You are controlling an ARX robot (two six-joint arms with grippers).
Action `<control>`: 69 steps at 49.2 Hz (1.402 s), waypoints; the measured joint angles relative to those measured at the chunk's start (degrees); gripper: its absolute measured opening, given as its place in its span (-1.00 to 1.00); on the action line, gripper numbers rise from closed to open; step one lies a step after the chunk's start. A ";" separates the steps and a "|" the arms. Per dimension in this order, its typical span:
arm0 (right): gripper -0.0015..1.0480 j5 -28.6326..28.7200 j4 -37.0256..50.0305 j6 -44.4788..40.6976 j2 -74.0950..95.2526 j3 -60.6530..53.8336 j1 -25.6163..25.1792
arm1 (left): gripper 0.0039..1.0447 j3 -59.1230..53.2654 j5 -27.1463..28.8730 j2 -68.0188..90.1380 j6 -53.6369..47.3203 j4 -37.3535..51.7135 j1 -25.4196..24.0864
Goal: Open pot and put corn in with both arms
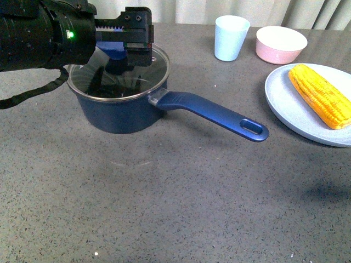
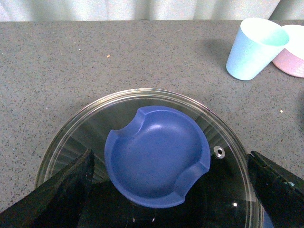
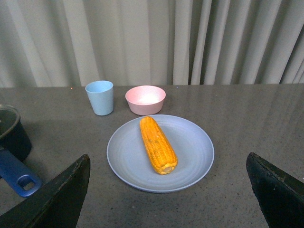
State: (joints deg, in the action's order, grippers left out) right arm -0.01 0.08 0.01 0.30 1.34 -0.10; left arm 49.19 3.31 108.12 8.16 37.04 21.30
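Two wide-open tools: left tool (image 2: 169, 160) straddles the lid knob (image 2: 156, 154) without touching; right tool (image 3: 167, 160) hangs clear of the corn (image 3: 157, 145).

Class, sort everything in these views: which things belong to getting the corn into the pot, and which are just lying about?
Part of the job:
pot
glass lid, on the pot
corn
left gripper, open around the lid's knob
right gripper, open, facing the corn

Just lying about:
pale blue cup
pink bowl
blue plate, merely holding the corn
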 joint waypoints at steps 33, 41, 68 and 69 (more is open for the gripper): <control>0.83 0.00 0.00 0.00 0.00 0.00 0.00 | 0.58 7.15 4.87 6.01 0.22 -3.80 1.57; 0.83 0.00 0.00 0.00 0.00 0.00 0.00 | 0.19 7.26 5.60 5.99 0.74 -4.39 1.51; 0.83 0.00 0.00 0.00 0.00 0.00 0.00 | 0.17 4.46 2.73 -7.06 1.88 -8.13 -4.92; 0.83 0.00 0.00 0.00 0.00 0.00 0.00 | 0.17 4.24 2.67 -7.28 1.75 -8.11 -5.92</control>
State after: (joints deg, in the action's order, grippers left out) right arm -0.01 0.08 0.01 0.30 1.34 -0.10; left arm 53.43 5.98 100.84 9.91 28.93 15.38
